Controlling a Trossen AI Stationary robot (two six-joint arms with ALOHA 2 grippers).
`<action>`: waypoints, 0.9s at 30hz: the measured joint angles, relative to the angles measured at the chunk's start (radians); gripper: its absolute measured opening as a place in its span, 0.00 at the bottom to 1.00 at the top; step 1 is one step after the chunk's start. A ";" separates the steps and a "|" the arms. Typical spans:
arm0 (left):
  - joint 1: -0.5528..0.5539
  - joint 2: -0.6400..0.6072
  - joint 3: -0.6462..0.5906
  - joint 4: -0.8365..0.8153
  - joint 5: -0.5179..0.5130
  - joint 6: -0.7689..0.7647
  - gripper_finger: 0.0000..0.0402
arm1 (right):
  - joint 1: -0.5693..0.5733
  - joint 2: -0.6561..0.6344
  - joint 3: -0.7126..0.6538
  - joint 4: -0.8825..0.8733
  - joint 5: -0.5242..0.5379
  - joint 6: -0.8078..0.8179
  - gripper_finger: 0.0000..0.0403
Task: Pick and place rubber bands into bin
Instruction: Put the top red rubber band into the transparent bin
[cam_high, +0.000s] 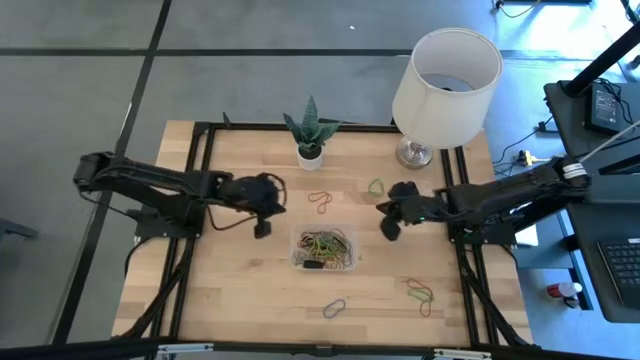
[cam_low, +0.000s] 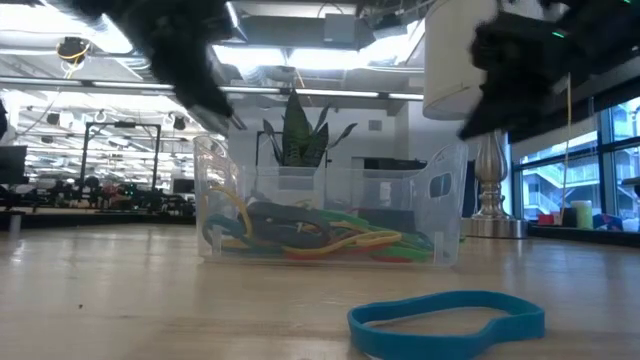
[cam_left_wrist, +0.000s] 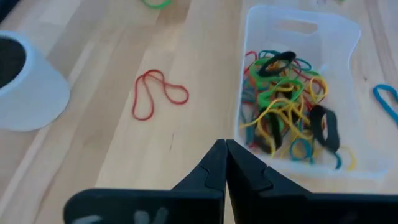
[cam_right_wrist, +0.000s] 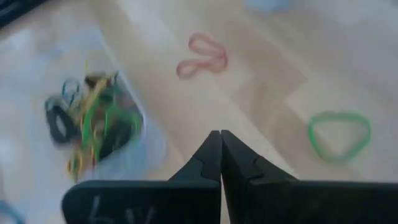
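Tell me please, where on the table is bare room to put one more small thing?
Bare wood lies along the table's left side, under the left arm. The front strip is free between the blue band and the front edge. Crowded: the middle around the bin, with the red band, green band, plant pot and lamp.

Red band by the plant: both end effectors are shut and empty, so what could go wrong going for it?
1. The red band lies between left end effector and right end effector; both reaching could collide.
2. It lies flat on the table, so fingers may scrape wood.
3. The plant pot is close; a sweep could tip it.
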 joint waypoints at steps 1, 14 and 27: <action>0.016 -0.030 -0.034 0.015 0.018 0.013 0.00 | -0.006 0.043 0.040 -0.001 0.014 0.000 0.00; 0.242 -0.227 -0.271 0.170 0.178 0.253 0.00 | -0.139 0.655 0.630 -0.211 0.024 0.028 0.01; 0.342 -0.246 -0.295 0.177 0.320 0.283 0.00 | -0.244 1.040 0.987 -0.265 -0.164 0.081 0.31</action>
